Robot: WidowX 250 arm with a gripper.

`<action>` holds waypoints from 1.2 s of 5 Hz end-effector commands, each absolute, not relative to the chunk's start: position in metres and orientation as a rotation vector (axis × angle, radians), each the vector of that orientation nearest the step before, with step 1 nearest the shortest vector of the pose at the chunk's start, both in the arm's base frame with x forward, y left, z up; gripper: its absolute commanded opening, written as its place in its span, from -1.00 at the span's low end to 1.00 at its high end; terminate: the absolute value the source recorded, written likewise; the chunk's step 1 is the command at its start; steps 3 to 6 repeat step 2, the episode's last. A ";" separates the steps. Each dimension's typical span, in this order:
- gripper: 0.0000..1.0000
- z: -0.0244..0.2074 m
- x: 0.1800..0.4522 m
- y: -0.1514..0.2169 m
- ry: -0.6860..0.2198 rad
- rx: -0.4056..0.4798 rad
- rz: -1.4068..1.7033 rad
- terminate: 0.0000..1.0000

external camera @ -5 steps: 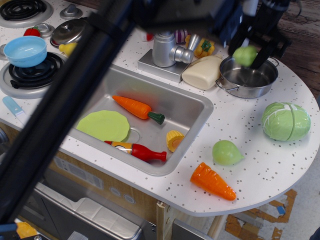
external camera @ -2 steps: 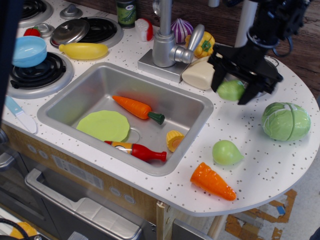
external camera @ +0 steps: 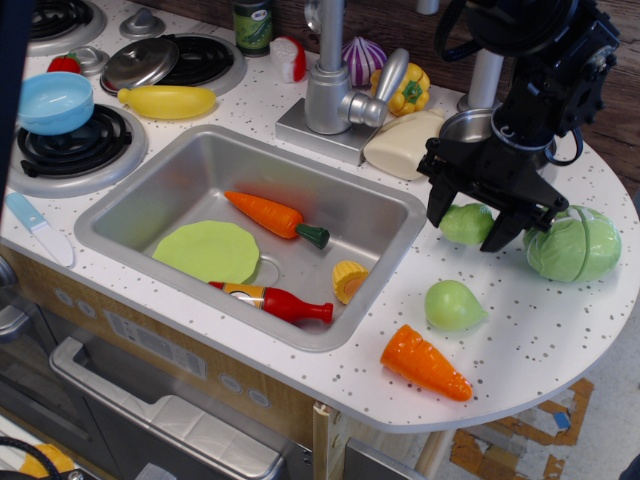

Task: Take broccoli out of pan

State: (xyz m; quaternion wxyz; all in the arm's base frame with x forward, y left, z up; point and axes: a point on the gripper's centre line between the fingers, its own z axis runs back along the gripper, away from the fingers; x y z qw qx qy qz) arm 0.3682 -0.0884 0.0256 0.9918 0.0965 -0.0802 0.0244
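Note:
The light-green lumpy broccoli (external camera: pixel 466 223) sits between the two black fingers of my gripper (external camera: pixel 468 227), a little above the counter surface, right of the sink and left of the cabbage. The jaws stand close around it and look shut on it. The shiny steel pan (external camera: pixel 470 125) is behind the gripper at the back of the counter, mostly hidden by my arm; only its left rim shows.
A large white-veined cabbage (external camera: pixel 573 243) lies just right of the gripper. A smooth green bulb (external camera: pixel 454 305) and an orange carrot (external camera: pixel 424 362) lie in front. The steel sink (external camera: pixel 392 210) with toy food is to the left, a cream bottle (external camera: pixel 403 147) behind it.
The gripper has carried the broccoli out of the pan, forward and down to just above the counter beside the cabbage. The dark blurred arm that crossed the view one second ago is gone.

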 end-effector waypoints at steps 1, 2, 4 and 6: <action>1.00 0.057 0.373 -0.095 -0.270 0.172 0.041 -1.00; 1.00 0.057 0.373 -0.095 -0.270 0.172 0.041 1.00; 1.00 0.057 0.373 -0.095 -0.270 0.172 0.041 1.00; 1.00 0.057 0.373 -0.095 -0.270 0.172 0.041 1.00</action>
